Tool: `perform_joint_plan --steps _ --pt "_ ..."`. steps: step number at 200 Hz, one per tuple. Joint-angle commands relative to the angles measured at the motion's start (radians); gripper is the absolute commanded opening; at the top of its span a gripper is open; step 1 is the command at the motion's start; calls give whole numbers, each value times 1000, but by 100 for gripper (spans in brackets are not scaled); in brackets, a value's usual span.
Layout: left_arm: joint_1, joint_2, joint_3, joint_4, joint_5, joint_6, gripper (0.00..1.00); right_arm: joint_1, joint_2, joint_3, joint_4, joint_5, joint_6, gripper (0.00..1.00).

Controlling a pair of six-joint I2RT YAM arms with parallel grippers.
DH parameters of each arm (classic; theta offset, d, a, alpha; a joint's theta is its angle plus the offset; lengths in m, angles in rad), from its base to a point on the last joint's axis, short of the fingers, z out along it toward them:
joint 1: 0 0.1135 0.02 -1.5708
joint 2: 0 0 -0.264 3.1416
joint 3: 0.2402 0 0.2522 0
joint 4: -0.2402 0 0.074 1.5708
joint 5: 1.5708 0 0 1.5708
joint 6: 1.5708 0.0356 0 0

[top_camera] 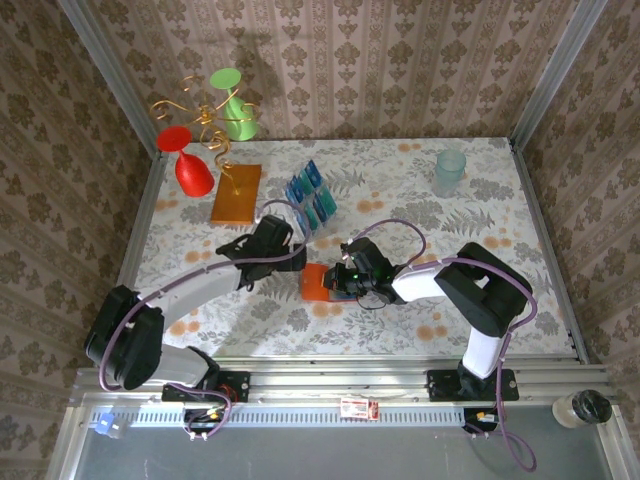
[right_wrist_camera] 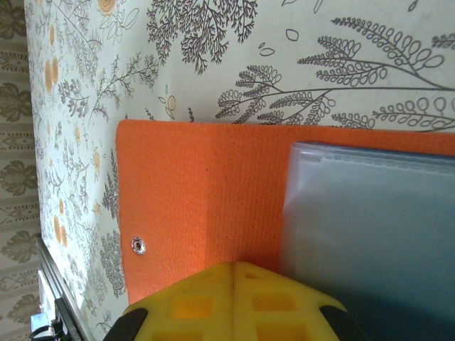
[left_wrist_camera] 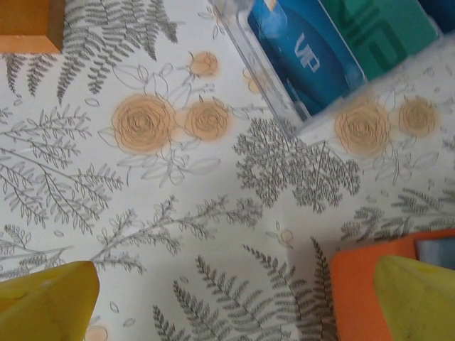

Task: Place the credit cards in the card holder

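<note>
The card holder (top_camera: 314,284) lies opened flat on the floral cloth, orange, with a snap stud (right_wrist_camera: 138,246) and grey-blue pockets (right_wrist_camera: 370,234). My right gripper (right_wrist_camera: 234,273) is shut, its yellow fingertips together and resting on the holder's orange inner face beside the pockets; it reaches in from the right (top_camera: 338,280). My left gripper (left_wrist_camera: 234,277) hangs open over bare cloth just left of the holder (left_wrist_camera: 359,291), nothing between its yellow fingers (left_wrist_camera: 50,302). Dark blue (left_wrist_camera: 306,53) and teal (left_wrist_camera: 377,28) credit cards stand in a clear slotted rack (top_camera: 311,196) behind the left gripper (top_camera: 285,255).
An orange-brown slab (top_camera: 236,193) lies at the back left next to a gold wire stand with a red cup (top_camera: 190,165) and a green cup (top_camera: 233,105). A clear tumbler (top_camera: 450,172) stands at the back right. Patterned walls close the table's three far sides.
</note>
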Motion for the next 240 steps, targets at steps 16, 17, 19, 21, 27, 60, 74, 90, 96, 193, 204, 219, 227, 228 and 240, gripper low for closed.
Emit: perform_joint_plan --steps 16,17,19,21,27,60,74,90,96,193,204,219,227,228,240 --pt "107 -19 -11 229 198 60 100 3 -1 -2 -28 22 -9 0" --pt "108 -18 -14 238 203 59 100 4 0 -3 -27 22 -8 0" --pt "116 -17 -20 254 212 57 100 4 0 -4 -26 21 -8 0" --pt "122 -15 -25 268 223 56 100 4 1 -5 -25 20 -8 0" --pt "144 -9 -35 312 253 48 100 4 2 -6 -23 21 -6 0" --pt "226 78 -36 440 336 23 97 4 0 -16 -10 27 2 0" --pt "239 120 -24 458 334 21 88 4 0 -19 -3 25 6 0" --pt "245 175 5 458 337 22 60 4 -1 -25 0 26 7 0" --pt "246 195 20 453 333 20 52 4 -1 -27 2 27 7 0" --pt "255 472 258 296 135 6 0 5 -1 -35 15 27 15 0" --pt "254 499 280 295 125 16 0 5 -1 -35 16 25 17 0" --pt "251 532 305 294 117 34 0 7 -3 -34 16 26 19 0" --pt "249 547 317 295 111 44 0 7 -7 -33 14 25 18 0" --pt "248 548 318 294 110 46 0 6 -7 -32 13 25 18 0" --pt "244 567 334 295 108 62 0 7 -8 -32 10 25 19 0"
